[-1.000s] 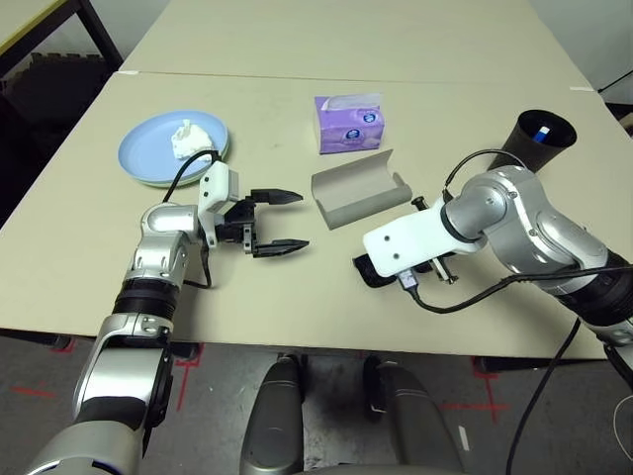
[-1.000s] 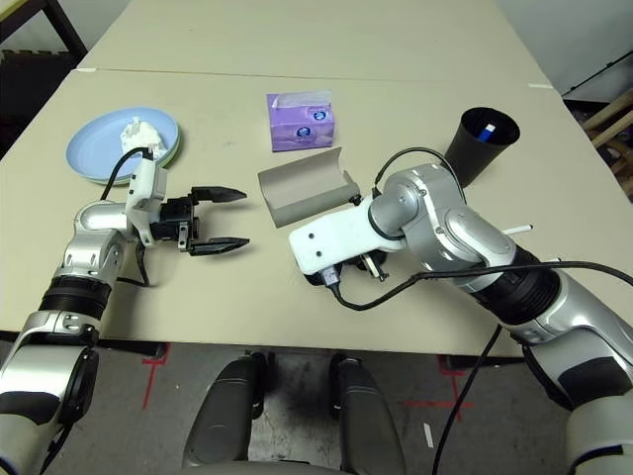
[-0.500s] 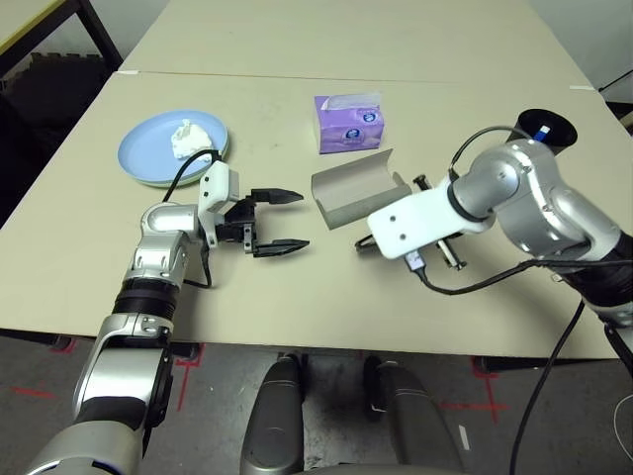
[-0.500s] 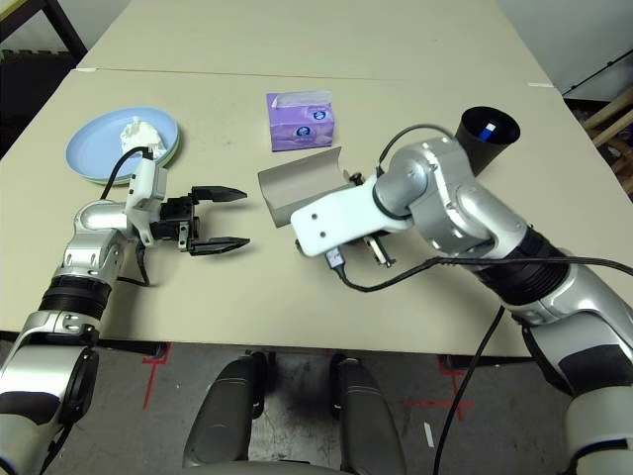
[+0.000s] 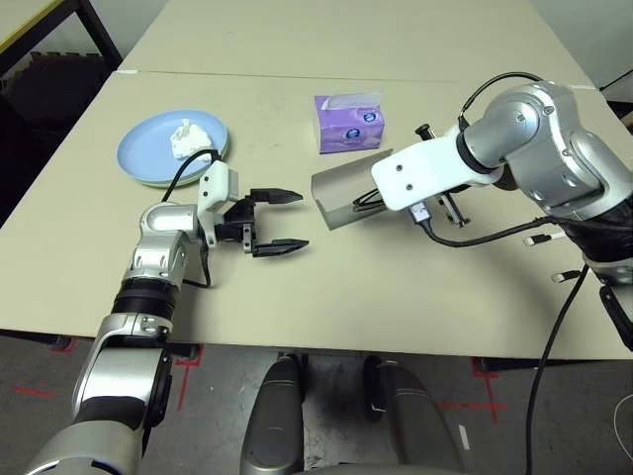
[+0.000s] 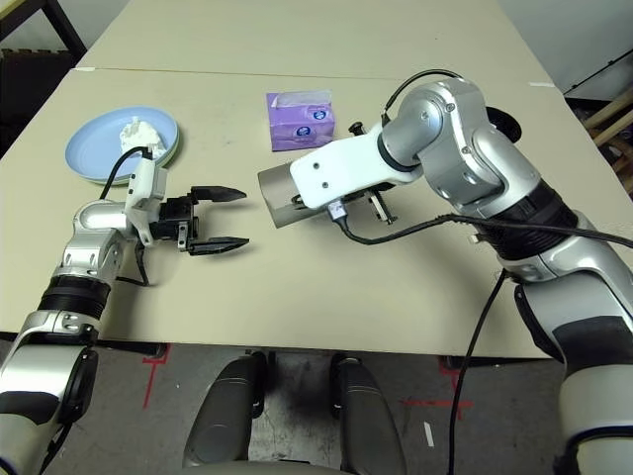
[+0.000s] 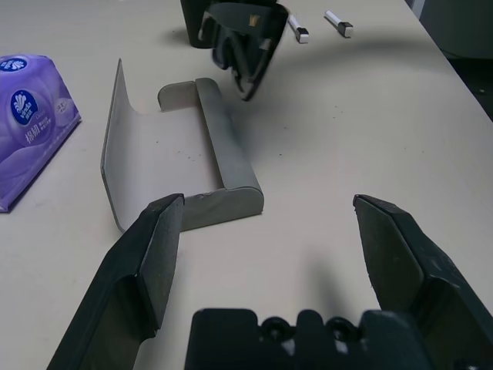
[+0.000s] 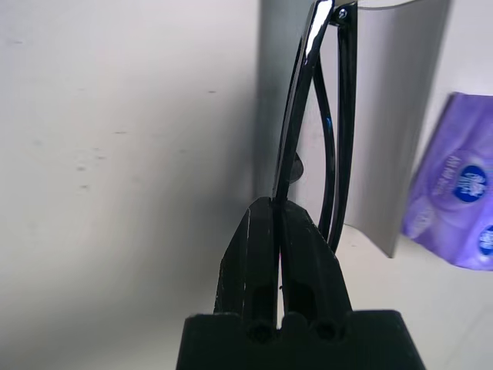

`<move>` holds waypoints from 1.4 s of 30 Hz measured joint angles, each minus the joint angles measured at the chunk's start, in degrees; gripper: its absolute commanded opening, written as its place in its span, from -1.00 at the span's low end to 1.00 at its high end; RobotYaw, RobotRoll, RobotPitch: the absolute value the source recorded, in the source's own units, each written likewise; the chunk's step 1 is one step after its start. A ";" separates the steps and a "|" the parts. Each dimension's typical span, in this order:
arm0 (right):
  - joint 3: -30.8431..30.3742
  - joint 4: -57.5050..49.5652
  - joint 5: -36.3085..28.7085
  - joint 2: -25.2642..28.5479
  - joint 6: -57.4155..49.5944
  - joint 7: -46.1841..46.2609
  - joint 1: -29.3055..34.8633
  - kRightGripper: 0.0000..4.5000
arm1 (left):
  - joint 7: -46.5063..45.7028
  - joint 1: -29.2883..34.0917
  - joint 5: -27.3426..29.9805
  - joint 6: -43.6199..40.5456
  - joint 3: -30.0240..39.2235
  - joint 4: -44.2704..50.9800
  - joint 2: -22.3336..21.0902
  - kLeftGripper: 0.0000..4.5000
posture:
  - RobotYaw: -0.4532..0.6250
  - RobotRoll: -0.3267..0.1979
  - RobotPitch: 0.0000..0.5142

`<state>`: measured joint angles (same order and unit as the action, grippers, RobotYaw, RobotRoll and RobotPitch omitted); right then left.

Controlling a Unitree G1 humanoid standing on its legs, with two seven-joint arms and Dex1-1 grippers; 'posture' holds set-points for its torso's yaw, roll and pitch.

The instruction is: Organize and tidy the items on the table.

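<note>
Black sunglasses, cut off in the right wrist view, are gripped by the right claw

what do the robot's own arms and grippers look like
Silver segmented forearms with black bands and joints; glossy white rounded wrist covers, each with a black cable. The left gripper and right gripper each have two black tapering fingers on a black base.
</note>
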<state>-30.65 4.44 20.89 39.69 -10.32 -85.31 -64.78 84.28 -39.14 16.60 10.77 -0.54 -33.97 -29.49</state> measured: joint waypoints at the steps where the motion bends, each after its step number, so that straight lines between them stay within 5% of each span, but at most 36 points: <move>1: -0.01 0.62 0.21 -0.31 0.43 0.24 -0.01 -0.99 | -0.05 0.00 0.00 0.00 0.00 0.03 -0.02 1.00 | 0.22 0.25 -0.17; 42: -1.12 20.87 7.40 -9.69 15.02 4.42 -3.50 -0.99 | -8.26 8.39 1.07 -4.25 0.28 13.22 -2.03 1.00 | 0.43 0.25 -0.13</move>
<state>-31.77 25.31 28.29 30.00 4.71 -80.89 -68.28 76.03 -30.75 17.67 6.52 -0.26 -20.75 -31.51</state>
